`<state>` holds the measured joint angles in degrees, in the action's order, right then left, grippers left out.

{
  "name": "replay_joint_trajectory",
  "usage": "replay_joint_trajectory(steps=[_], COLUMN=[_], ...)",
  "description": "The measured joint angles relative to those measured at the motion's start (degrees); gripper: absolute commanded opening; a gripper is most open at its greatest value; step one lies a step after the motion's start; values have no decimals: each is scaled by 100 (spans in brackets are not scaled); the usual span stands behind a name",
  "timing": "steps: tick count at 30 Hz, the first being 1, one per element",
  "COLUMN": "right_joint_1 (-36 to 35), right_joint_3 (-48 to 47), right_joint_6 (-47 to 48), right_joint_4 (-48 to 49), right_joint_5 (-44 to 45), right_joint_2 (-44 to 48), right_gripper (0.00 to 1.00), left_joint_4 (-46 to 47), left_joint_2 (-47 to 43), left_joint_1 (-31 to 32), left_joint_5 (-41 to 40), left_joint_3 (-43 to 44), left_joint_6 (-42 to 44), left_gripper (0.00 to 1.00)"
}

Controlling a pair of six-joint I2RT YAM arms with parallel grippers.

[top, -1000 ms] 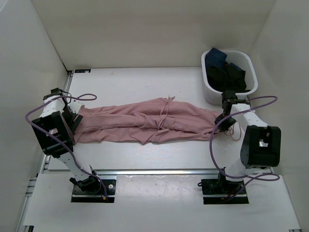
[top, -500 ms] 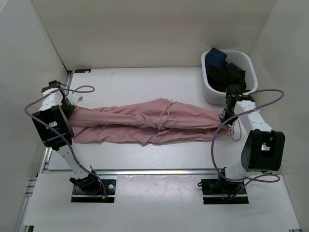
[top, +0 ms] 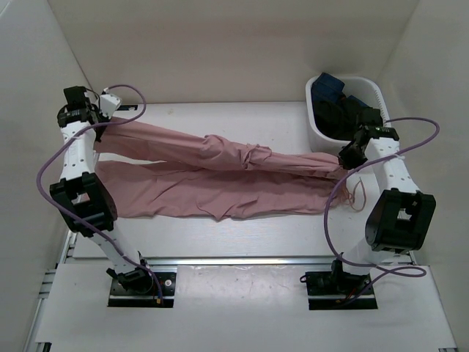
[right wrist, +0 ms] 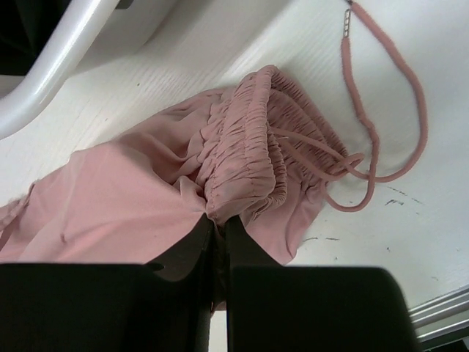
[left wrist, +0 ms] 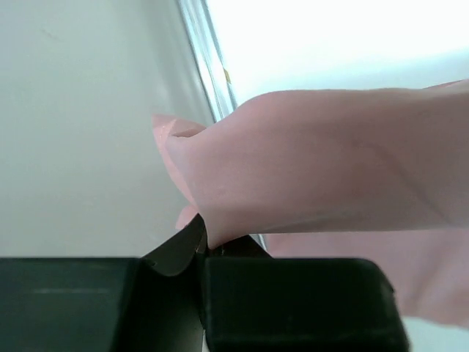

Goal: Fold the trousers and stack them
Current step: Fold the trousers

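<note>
The dusty-pink trousers [top: 212, 194] stretch across the table from left to right. Their upper layer [top: 220, 150] is pulled taut and lifted off the lower leg. My left gripper [top: 97, 126] is raised at the far left and shut on the leg end [left wrist: 330, 176]; in the left wrist view its fingertips [left wrist: 204, 246] pinch the cloth. My right gripper [top: 346, 157] is shut on the gathered waistband [right wrist: 249, 158], its fingertips [right wrist: 218, 224] closed on the fold. The drawstring [right wrist: 410, 95] lies looped on the table at the right.
A white basket [top: 316, 136] holding dark clothes [top: 344, 110] stands at the back right, just behind my right gripper. White walls enclose the table on the left, back and right. A metal rail [top: 234, 259] runs along the near edge.
Both grippers have shut on the trousers and risen. The left moved up and toward the back left, the right toward the back, pulling the upper layer taut off the table.
</note>
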<state>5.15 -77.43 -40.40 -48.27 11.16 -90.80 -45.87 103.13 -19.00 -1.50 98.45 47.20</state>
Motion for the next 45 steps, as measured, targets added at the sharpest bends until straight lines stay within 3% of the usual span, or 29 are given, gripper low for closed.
replay_joint_trajectory(steps=[4,11,16,17,18,22,25,30,36,40,45], right_joint_1=[11,188,234,234,240,402,487,535,437,-243,-1508], right_joint_3=[74,1742,2487,2524,2535,2531,2435,2194,1482,1237,1058], right_joint_6=[7,-17,-63,-70,-63,105,291,654,1211,1456,1515], right_joint_4=[61,306,321,319,332,474,514,367,68,35,155], right_joint_5=[-173,-254,-310,-341,-348,-24,188,317,98,-205,-514], right_joint_2=[35,874,890,881,879,879,872,1346,2315,2212,1373], right_gripper=[0,0,17,21,30,59,70,73,72,70,67], left_joint_4=[457,1086,1058,1040,1036,1325,1252,280,-1147,-1517,-1403], left_joint_2=[-120,-1010,-894,-894,-894,-1029,-1320,-2028,-2286,-1746,-304], left_joint_1=[-13,-621,-1285,-1368,-1414,-1539,-1585,-1836,-2057,-2052,-2028], left_joint_5=[-90,-302,-350,-348,-350,-442,-494,-203,466,758,859], left_joint_3=[-367,-3403,-4330,-4363,-4367,-4463,-4581,-4363,-3158,-2404,-1829], left_joint_6=[39,457,540,544,601,778,940,1403,1987,1891,1392], left_gripper=[14,14,16,32,40,64,66,66,71,71,70])
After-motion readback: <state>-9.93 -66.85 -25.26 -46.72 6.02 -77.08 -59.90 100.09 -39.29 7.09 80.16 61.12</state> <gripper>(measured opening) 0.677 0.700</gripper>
